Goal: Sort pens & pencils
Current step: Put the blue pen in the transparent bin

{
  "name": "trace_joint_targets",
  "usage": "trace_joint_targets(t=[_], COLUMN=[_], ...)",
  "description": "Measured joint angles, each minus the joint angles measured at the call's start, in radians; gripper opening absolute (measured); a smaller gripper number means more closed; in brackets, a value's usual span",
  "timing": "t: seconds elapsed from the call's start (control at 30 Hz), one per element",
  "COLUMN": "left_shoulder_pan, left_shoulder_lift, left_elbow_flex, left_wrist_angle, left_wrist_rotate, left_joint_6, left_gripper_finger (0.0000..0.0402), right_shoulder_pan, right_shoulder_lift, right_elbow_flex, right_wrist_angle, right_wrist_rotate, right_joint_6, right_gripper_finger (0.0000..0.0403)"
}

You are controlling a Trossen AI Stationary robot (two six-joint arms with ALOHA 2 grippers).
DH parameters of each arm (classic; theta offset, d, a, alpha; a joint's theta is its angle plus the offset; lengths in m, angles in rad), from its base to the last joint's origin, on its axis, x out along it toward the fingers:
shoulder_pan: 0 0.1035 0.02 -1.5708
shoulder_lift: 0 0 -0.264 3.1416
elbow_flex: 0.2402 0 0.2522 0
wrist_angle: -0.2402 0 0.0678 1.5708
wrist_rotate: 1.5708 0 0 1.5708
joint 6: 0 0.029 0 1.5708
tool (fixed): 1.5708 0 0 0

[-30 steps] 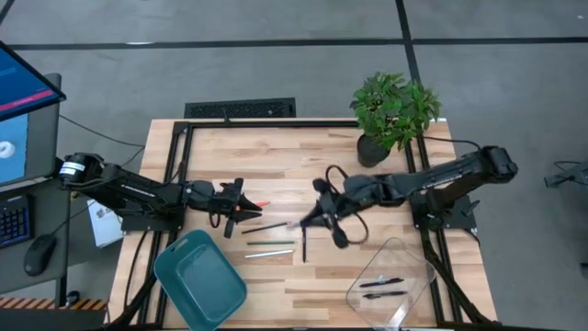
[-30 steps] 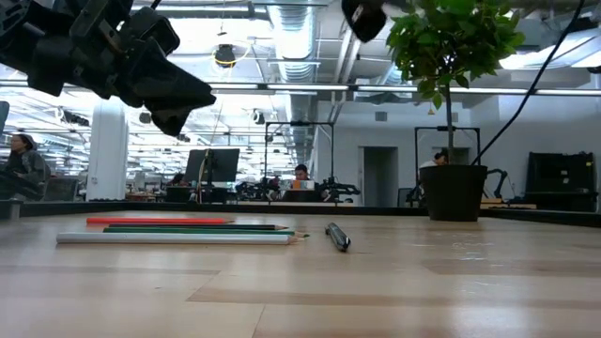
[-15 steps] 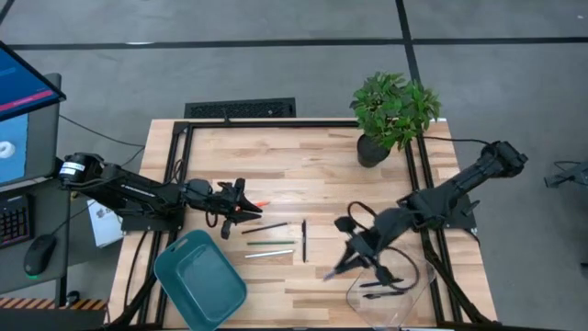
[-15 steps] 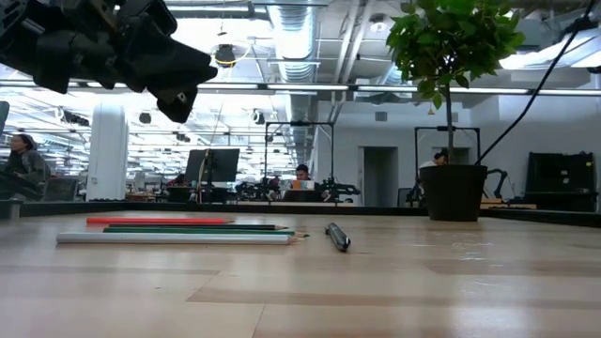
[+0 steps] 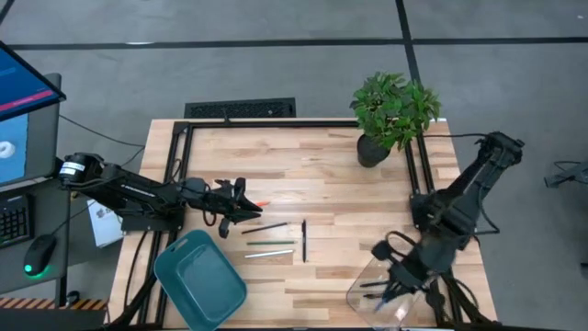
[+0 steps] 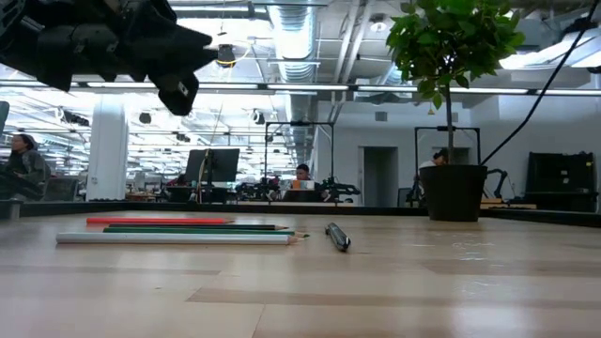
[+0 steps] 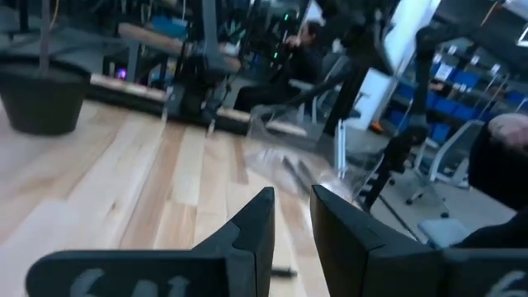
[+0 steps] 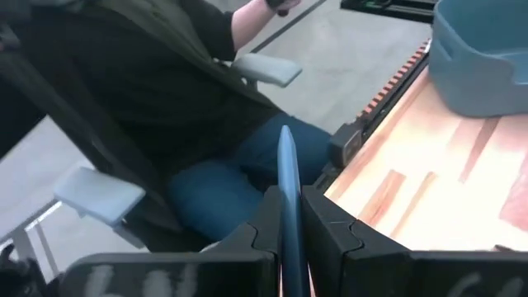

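Note:
My right gripper (image 5: 393, 289) hovers over the clear container (image 5: 355, 292) at the table's near right and is shut on a bluish pen (image 8: 286, 177). Dark pens (image 5: 370, 286) lie on the container's floor, partly hidden by the arm. My left gripper (image 5: 241, 210), (image 7: 290, 216) hangs narrowly open, holding nothing, well above the orange pencil (image 5: 262, 202) at mid-table. Near it, flat on the wood, lie a dark pencil (image 5: 268, 227), a green one (image 5: 273, 243), a pale one (image 5: 269, 254) and a black pen (image 5: 304, 241). My right gripper pinches the bluish pen's shaft (image 8: 287, 216) between its two fingers (image 8: 262, 221). The pen lies along the fingers and sticks out past their tips. It is lifted clear, over the clear container.
A teal bin (image 5: 200, 279) stands at the near left of the table. A potted plant (image 5: 393, 110) stands at the far right. A seated person (image 8: 206, 107) shows beyond the table's edge in the right wrist view. Bare wood lies across the table's middle and far side.
My right gripper has carried the bluish pen from the mid-table pile toward the near right edge, ending over the clear container, still shut on it. My left gripper has risen a little, well above the orange pencil.

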Motion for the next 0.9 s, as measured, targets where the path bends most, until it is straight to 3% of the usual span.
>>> trace_joint_targets(t=[0.33, 0.9], left_shoulder_pan=[0.000, 0.000], left_shoulder_lift=[0.000, 0.000], left_elbow_flex=[0.000, 0.000], left_wrist_angle=[0.061, 0.053], left_wrist_rotate=[-0.001, -0.001], left_joint_6=[0.019, 0.015], left_gripper_finger=[0.0071, 0.0071], right_shoulder_pan=[0.182, 0.202], right_shoulder_lift=[0.000, 0.001], right_elbow_flex=[0.000, 0.000], right_wrist_angle=[-0.035, -0.196], right_wrist_rotate=[0.223, 0.290], right_joint_6=[0.042, 0.138], right_gripper_finger=[0.0054, 0.0054])
